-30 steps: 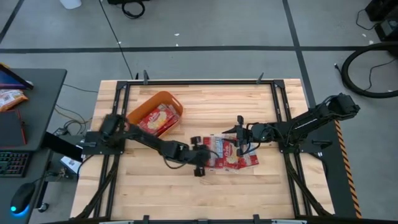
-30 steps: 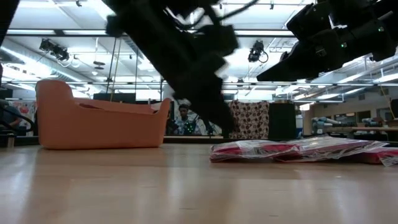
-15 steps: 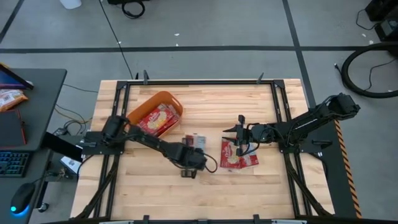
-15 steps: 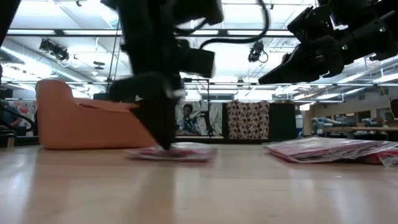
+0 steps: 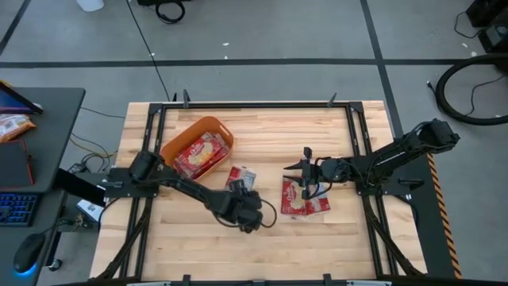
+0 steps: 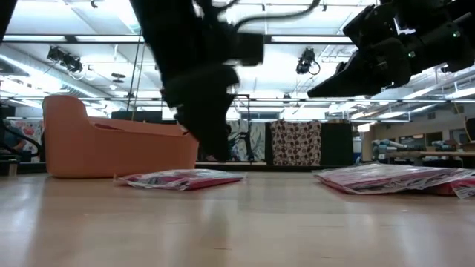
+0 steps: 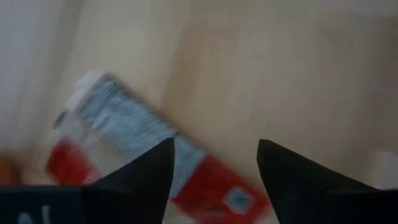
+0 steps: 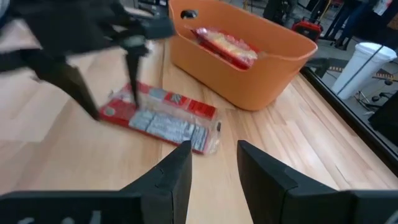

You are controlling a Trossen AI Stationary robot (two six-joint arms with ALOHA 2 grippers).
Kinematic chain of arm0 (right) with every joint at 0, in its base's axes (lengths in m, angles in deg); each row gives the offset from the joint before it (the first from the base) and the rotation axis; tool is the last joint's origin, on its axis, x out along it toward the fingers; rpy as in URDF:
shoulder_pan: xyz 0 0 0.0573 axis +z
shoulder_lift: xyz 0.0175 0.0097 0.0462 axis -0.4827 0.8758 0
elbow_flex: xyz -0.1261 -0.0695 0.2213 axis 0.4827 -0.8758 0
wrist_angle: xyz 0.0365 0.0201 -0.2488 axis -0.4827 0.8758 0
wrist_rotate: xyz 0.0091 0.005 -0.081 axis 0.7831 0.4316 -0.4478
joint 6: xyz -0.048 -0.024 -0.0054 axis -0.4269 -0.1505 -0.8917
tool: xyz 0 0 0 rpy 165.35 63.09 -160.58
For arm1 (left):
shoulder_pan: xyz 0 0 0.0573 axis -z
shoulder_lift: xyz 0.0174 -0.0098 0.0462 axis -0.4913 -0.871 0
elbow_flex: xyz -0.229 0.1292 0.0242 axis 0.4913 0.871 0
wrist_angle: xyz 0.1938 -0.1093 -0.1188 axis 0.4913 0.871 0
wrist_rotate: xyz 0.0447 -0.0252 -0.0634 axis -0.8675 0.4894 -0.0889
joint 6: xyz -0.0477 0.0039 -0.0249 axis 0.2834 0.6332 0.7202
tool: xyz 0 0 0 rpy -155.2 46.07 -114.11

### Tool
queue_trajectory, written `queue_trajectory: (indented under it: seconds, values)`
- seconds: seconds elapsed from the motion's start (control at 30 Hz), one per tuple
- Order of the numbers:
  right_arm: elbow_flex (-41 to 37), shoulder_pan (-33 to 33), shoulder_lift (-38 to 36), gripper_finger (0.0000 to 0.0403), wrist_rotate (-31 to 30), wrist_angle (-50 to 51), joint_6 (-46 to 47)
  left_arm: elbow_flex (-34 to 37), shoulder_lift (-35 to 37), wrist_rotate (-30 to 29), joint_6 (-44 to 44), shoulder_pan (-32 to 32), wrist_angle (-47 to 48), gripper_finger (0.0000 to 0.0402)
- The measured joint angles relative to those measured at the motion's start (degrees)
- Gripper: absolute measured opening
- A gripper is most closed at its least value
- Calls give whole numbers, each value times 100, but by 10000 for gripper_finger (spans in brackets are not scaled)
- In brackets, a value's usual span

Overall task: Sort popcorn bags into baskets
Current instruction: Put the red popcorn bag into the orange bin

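Note:
One popcorn bag [image 5: 240, 176], red with a blue-white panel, lies flat on the table just right of the orange basket [image 5: 208, 121]. My left gripper [image 5: 236, 191] hovers open just above this bag [image 8: 161, 117], its fingers standing over it without touching; the low view shows a gap above the bag [image 6: 178, 179]. The basket [image 8: 249, 74] holds more red bags [image 5: 198, 152]. A small pile of bags [image 5: 303, 199] lies right of the table's middle. My right gripper [image 5: 305, 176] hangs open over the pile's far edge, above the pile [image 6: 393, 178].
Black frame rails [image 5: 151, 135] run along the table's left, right and far sides. A dark desk with a keyboard and a snack packet [image 5: 12, 125] stands off the table's left. Bare wood [image 5: 262, 246] spreads along the near side.
My left gripper went from the pile toward the basket, sliding one bag along the table with its fingertips. It then rose off the bag, which now lies flat beside the basket. The right arm kept still.

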Motion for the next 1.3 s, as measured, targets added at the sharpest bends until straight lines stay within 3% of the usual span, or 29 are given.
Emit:
queue_trajectory:
  seconds: [0.17,0.43,0.63,0.83,1.03,1.3]
  values:
    - [2,0,2,132,14,-85,0,119,-172,-267,647,-64,210,244]
    - [1,2,0,132,101,-77,-2,108,-406,355,958,-234,456,218]
    - [1,2,0,132,115,-82,-31,113,-431,635,94,-234,695,126]
    - [0,8,1,132,165,-79,5,151,-266,634,-74,-180,913,14]
    - [0,9,0,132,165,-78,-30,159,37,694,-354,-157,1108,6]
    - [1,7,0,132,163,-45,-46,139,984,513,-235,-309,1481,2]
